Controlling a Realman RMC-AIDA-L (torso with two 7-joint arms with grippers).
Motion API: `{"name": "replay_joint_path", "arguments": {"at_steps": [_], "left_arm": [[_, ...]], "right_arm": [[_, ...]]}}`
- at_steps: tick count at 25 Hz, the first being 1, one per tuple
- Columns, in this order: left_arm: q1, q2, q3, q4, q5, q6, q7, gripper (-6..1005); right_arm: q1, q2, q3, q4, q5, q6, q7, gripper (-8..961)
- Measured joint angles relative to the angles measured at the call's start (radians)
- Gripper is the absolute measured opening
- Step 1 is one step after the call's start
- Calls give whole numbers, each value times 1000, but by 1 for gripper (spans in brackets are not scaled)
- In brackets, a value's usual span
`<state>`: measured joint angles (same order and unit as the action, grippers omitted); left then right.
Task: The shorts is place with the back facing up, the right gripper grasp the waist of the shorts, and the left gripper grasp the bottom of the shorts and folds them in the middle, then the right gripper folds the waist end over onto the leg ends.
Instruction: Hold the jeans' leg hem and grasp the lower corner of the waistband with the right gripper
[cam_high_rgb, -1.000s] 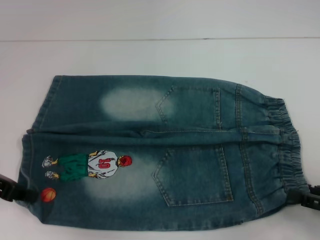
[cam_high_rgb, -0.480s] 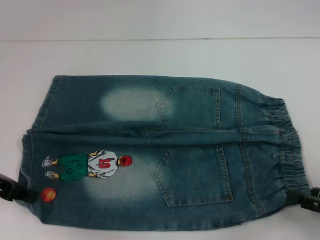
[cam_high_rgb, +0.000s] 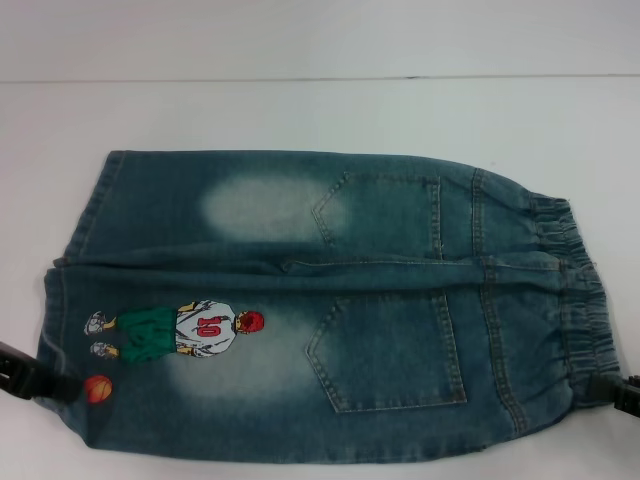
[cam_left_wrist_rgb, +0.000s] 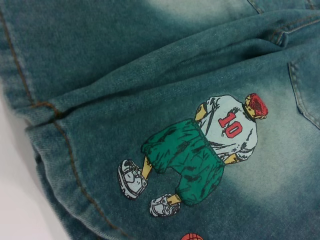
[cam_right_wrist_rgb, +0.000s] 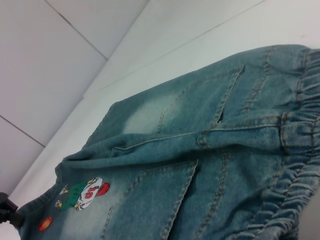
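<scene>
Blue denim shorts (cam_high_rgb: 320, 300) lie flat on the white table, back pockets up. The elastic waist (cam_high_rgb: 575, 290) is at the right and the leg hems (cam_high_rgb: 70, 270) at the left. A basketball-player print (cam_high_rgb: 180, 330) marks the near leg and fills the left wrist view (cam_left_wrist_rgb: 200, 155). My left gripper (cam_high_rgb: 35, 382) pinches the near leg's hem corner beside the printed ball. My right gripper (cam_high_rgb: 622, 397) is closing on the near corner of the waist, mostly past the frame edge. In the right wrist view the bunched waistband (cam_right_wrist_rgb: 295, 200) is close and the left gripper (cam_right_wrist_rgb: 7, 216) shows far off.
White tabletop (cam_high_rgb: 320, 110) stretches behind and around the shorts, with a wall seam at the back. A crease runs along the middle of the shorts between the two legs.
The right gripper has stayed in place, partly closing on the near waist corner. The left gripper has barely shifted at the hem.
</scene>
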<state>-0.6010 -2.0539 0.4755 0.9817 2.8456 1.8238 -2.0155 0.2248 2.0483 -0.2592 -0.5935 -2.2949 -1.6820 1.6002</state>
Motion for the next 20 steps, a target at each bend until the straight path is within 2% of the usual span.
{"name": "replay_joint_path", "arguments": {"at_steps": [11, 20], "left_arm": [[0, -1, -2, 0, 0, -1, 1, 60], [11, 1, -10, 0, -45, -2, 3, 60]], "right_arm": [[7, -8, 0, -2, -1, 3, 12, 71], [10, -10, 0, -2, 2, 0, 11, 55]]}}
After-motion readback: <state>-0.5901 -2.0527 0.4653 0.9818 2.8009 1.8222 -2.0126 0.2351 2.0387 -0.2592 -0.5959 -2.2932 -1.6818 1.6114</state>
